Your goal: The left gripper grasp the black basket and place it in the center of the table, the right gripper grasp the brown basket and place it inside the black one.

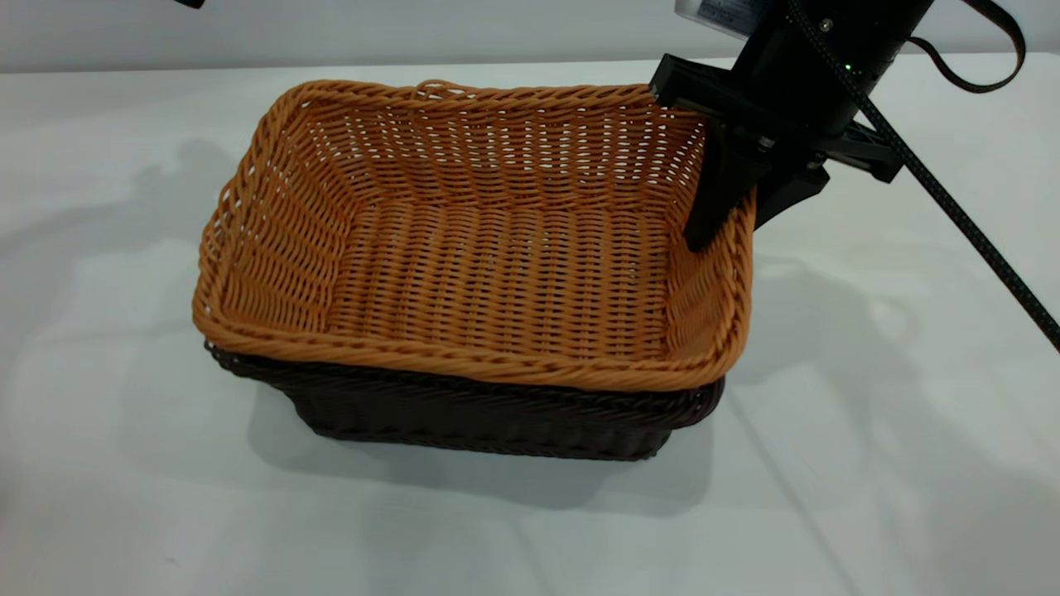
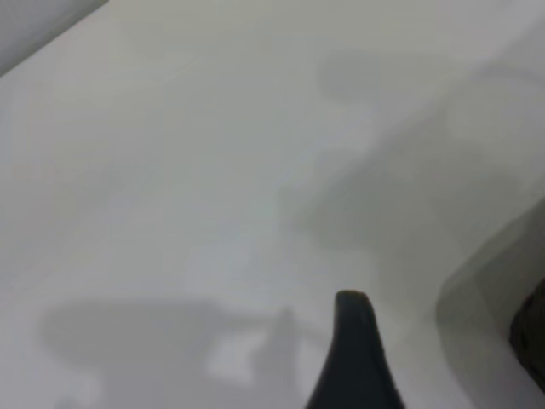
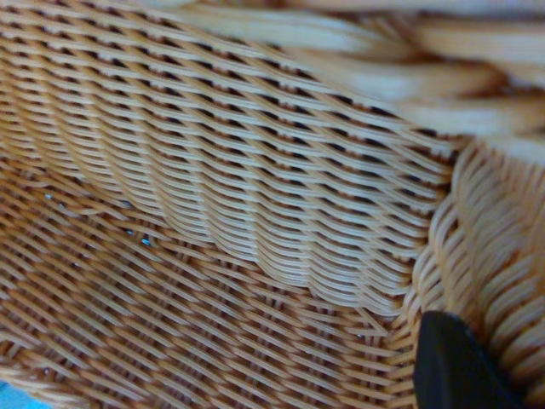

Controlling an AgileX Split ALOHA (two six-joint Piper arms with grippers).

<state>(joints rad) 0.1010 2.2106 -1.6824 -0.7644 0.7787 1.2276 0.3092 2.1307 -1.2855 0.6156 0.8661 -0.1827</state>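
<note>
The brown basket (image 1: 497,273) sits nested inside the black basket (image 1: 480,422) near the middle of the table (image 1: 869,430). Only the black basket's rim and lower walls show beneath it. My right gripper (image 1: 733,225) straddles the brown basket's right wall, one finger inside and one outside, shut on the rim. The right wrist view shows the basket's woven inside (image 3: 213,170) with the inner fingertip (image 3: 451,358) against the wall. My left gripper (image 1: 189,2) is raised at the far left, only its edge showing. Its wrist view shows one fingertip (image 2: 352,315) over bare table (image 2: 170,170), apart from anything.
The right arm's cable (image 1: 952,207) hangs over the table to the right of the baskets. A dark blurred shape (image 2: 532,332) sits at the edge of the left wrist view; I cannot tell what it is. Bare tabletop surrounds the baskets.
</note>
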